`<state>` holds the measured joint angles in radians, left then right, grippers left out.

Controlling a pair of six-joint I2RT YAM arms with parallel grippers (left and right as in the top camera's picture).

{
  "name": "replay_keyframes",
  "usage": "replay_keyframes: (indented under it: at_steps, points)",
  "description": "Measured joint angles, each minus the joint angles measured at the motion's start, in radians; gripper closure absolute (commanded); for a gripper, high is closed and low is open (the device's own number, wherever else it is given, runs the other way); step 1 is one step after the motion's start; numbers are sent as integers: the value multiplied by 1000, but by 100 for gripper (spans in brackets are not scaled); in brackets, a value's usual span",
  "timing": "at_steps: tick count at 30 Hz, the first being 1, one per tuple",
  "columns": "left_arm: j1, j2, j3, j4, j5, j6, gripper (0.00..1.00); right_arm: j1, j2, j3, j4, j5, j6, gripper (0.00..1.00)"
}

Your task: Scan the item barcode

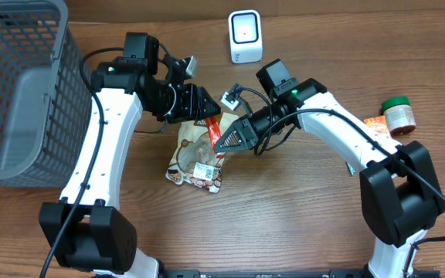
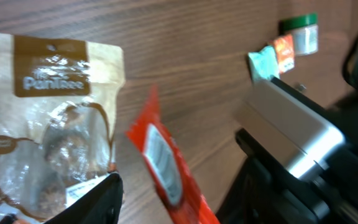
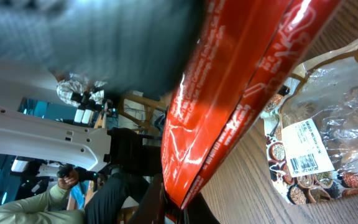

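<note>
Overhead, the red packet [image 1: 213, 126] hangs in the air between the two arms. It is above the brown pouch [image 1: 195, 158] lying on the table [image 1: 300, 224] and well short of the white scanner [image 1: 245, 36] at the far edge. The right pincer [image 1: 221, 140] is clamped on the packet's lower end. The left pincer [image 1: 209, 108] sits at its upper end, and from here I cannot tell whether it touches. Two pincers on one thin packet could twist or crumple it, I judge, and a creased code may not read. The arms cover most of the packet.

From the left wrist, the left pincer's fingers [image 2: 98, 199] stand part-way apart with the packet between them. Gaps show on both sides, so nothing is gripped. Closing off-centre could push the packet aside or pinch over the pale patch on its face, which is too blurred to call a barcode.

From the right wrist, the packet crosses the middle of the picture, pinched at its bottom edge by the fully closed right pincer, whose tips are mostly out of frame. That hold is on a narrow strip, so a tug from the other arm could pull it free. The only clear barcode is on the pouch's white label [image 3: 306, 146], which the scanner might read by mistake.
</note>
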<state>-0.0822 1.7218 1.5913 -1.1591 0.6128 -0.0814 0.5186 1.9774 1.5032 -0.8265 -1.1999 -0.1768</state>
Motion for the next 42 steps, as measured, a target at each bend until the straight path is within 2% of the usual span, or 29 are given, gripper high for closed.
replay_keyframes:
  at_steps: [7, 13, 16, 21, 28, 29, 32, 35, 37, 40, 42]
  points:
    - [-2, 0, -47, 90, -30, -68, 53, 0, 0, 0, 5, 0, 0, 96]
    - [-3, 0, -74, 129, -33, -110, 67, 0, 0, 0, 6, 2, 0, 96]
    - [-3, 0, -78, 147, -29, -122, 68, 0, 0, 0, 6, 2, 0, 96]
    - [-3, 0, -79, 187, 11, -129, 79, 0, 0, 0, 6, 3, 0, 96]
    - [-3, 0, -79, 175, 61, -130, 78, 0, 0, 0, 7, 21, 0, 96]
    - [-3, 0, -80, 168, 64, -130, 80, 0, 0, 0, 7, 23, 0, 96]
    - [-3, 0, -80, 145, 68, -132, 96, 0, 0, 0, 7, 29, 0, 96]
    - [-3, 0, -80, 140, 68, -137, 96, 0, 0, 0, 7, 29, 0, 95]
    - [-3, 0, -80, 141, 68, -137, 96, 0, 0, 0, 7, 30, 0, 92]
    - [-3, 0, -80, 142, 68, -137, 96, 0, 0, 0, 7, 30, -1, 81]
    - [-3, 0, -80, 142, 68, -137, 96, 0, 0, 0, 11, 31, 2, 62]
